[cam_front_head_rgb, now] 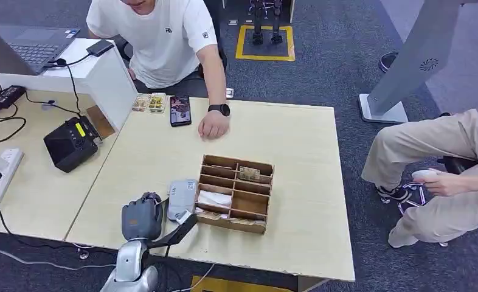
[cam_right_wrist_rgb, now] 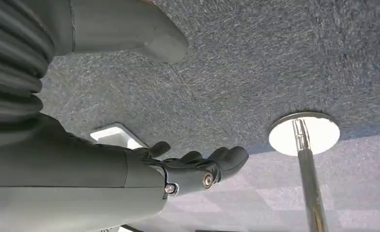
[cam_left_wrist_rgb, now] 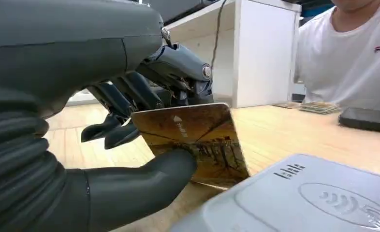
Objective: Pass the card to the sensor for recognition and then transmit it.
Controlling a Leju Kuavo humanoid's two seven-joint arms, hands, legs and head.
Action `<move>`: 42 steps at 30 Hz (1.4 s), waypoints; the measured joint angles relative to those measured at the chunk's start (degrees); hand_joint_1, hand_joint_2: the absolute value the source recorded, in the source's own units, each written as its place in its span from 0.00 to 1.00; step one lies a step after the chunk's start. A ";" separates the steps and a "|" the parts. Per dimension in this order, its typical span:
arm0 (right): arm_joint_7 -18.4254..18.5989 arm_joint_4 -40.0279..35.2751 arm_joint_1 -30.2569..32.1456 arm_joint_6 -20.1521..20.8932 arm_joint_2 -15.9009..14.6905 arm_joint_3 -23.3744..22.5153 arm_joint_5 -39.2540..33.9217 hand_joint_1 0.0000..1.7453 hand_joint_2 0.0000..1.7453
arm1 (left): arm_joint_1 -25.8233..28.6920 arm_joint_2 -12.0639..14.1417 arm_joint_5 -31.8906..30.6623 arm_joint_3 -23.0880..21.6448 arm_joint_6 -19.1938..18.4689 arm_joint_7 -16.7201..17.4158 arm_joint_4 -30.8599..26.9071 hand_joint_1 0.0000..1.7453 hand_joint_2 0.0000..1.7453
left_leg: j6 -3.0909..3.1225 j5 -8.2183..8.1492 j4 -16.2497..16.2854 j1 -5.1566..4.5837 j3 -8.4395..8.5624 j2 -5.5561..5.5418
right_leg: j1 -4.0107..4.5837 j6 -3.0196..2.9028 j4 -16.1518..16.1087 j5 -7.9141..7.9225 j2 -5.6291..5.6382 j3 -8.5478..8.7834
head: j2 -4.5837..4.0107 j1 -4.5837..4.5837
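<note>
Brown printed card [cam_left_wrist_rgb: 193, 137], white arrow

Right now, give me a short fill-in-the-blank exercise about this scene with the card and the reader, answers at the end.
1. The left hand holds a ____ between thumb and fingers.
2. The grey card reader lies on the table beside a cardboard ____ with compartments.
3. The right hand hangs over the ____ with nothing in it.
4. The person in the white shirt rests a hand next to a black ____.

Answers: card; box; carpet; phone
</note>
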 joint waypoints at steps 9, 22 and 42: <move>0.00 0.02 0.00 0.00 0.00 -0.04 0.00 0.00 1.00 | 0.00 -0.04 -0.70 0.02 0.00 -1.01 0.02 1.00 1.00 | 0.00 0.01 0.00 0.01 0.00 -0.01 | 0.00 0.00 0.00 0.00 0.00 0.00 | 0.00 0.02; 0.11 0.02 0.00 0.00 0.00 -0.07 0.02 0.00 1.00 | -1.28 -4.09 12.33 6.78 0.09 -19.36 -2.93 1.00 1.00 | 0.01 0.02 0.01 -0.01 -0.02 -0.03 | 0.00 0.00 0.00 0.01 -0.01 -0.01 | 0.00 0.02; 0.22 0.22 -0.03 0.00 0.00 -0.07 -0.24 0.00 1.00 | -5.61 -8.39 29.05 6.25 -0.04 -25.34 -12.04 1.00 1.00 | 0.00 0.02 0.01 0.00 -0.01 -0.01 | 0.00 0.00 0.00 0.01 0.01 -0.04 | 0.00 0.02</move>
